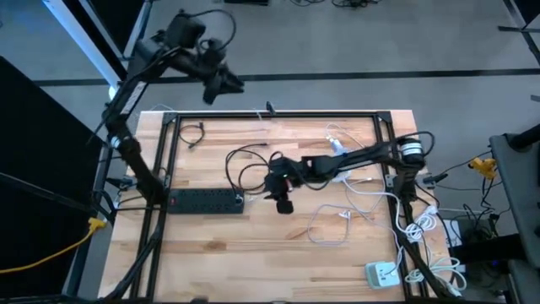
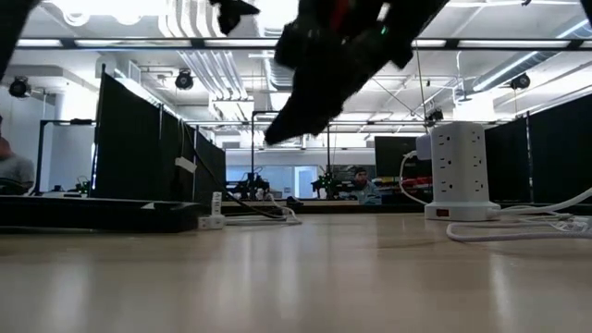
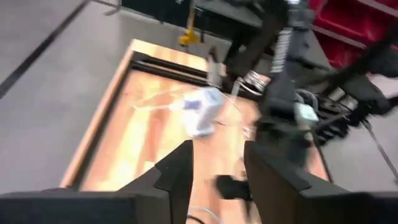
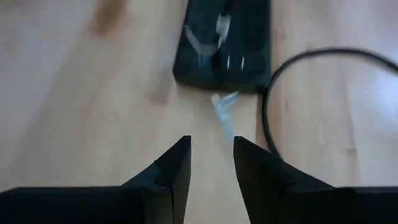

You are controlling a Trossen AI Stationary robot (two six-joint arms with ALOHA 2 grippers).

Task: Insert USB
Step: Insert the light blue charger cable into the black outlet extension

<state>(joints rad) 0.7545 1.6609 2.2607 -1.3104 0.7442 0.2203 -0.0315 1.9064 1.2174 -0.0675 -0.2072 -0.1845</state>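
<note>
Right gripper point(image 4: 210, 163): its two dark, wedge-shaped fingers point(image 4: 166, 171) are spread a little, with nothing pinched between them; it is held over the middle of the table, pointed down at the wood.
USB plug point(image 4: 224, 106): a small silvery connector, blurred, is seen lying on the wood just beyond the finger gap and just beside the end of the strip; whether it touches the strip cannot be told.
Power strip point(image 1: 205, 200): a long, flat, black bar is laid along the table's left half, beside the left frame rail; pale marks show on its end face in the right wrist view, too blurred to be read.
Black cable point(image 4: 311, 93): a thin round cord is curved in a loop on the wood beside the strip's end.
Left gripper point(image 3: 216, 177): its fingers are parted with bare space between; the arm is raised well clear, beyond the table's far left corner.
Table point(image 1: 219, 262): pale butcher-block wood with visible grain, bordered by a dark metal frame.
White cables point(image 1: 337, 221): thin cords are looped over the right half.
White adapter point(image 1: 383, 274): a small boxy block sits near the front right corner.
Tower strip point(image 2: 459, 171): an upright white column of sockets is seen in the low view.
Background: people are seated at desks in the room behind.
Writing: none can be read.
</note>
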